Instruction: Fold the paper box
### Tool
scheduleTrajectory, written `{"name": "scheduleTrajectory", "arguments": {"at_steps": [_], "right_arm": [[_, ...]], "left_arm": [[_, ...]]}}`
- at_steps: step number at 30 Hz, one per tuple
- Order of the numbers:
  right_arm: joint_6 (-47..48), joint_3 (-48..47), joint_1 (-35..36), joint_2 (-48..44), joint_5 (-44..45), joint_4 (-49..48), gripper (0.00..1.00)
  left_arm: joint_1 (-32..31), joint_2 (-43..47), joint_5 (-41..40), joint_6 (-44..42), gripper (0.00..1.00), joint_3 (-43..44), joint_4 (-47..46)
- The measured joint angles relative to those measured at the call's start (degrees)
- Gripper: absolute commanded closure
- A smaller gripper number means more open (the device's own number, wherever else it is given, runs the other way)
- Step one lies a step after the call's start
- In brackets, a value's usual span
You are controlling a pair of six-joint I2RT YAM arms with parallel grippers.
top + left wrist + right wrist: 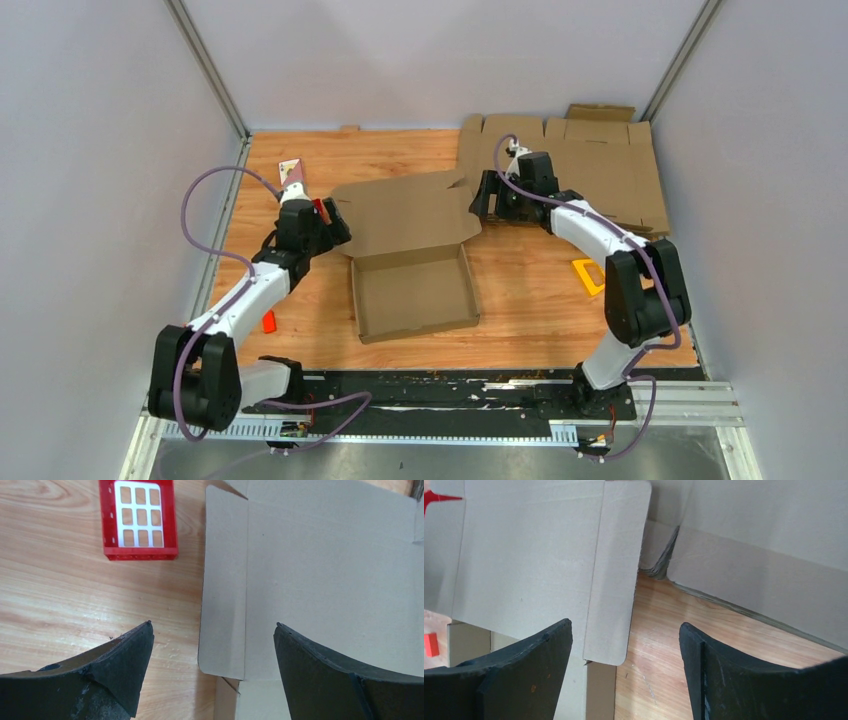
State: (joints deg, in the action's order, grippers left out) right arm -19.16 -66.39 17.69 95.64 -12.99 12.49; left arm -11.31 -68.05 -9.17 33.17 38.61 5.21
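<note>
- The paper box [415, 290] sits at the middle of the table [530, 310] in the top view. Its shallow tray is formed, with 4 walls standing.
- Its lid [405, 212] is swung open toward the upper part of the frame, and only the hinge edge joins it to the tray.
- The left end effector [213, 625] is released, with both fingers spread wide and nothing between them. It hovers at the lid's left edge. In the left wrist view, the lid's narrow side flap [222, 580] lies flat below the gap.
- A small red box [138, 520] with a white grid insert rests on the wood in the upper left of that view, just beside the lid.
- The right end effector [625, 624] is also released, jaws apart and gripping nothing. It is at the lid's right edge, over the rounded right flap [616, 570].
- A pile of flat cardboard sheets [600, 170] fills the upper right of the top view, just beyond the right arm.
- A yellow object [587, 276] lies at the right, well apart from the box.
</note>
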Motion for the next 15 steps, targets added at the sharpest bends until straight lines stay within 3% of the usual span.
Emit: {"name": "scheduleTrajectory", "arguments": {"at_steps": [8,15], "right_arm": [[-0.2,-5.9,0.1,8.0,-3.7,2.2,0.25],[-0.7,-14.7,0.4,16.8,-4.9,3.2,0.37]], "left_arm": [[1.8,-4.5,3.2,0.9,0.11,0.2,-1.2],[5.2,-12.0,7.7,2.4,0.29,4.9,-1.8]]}}
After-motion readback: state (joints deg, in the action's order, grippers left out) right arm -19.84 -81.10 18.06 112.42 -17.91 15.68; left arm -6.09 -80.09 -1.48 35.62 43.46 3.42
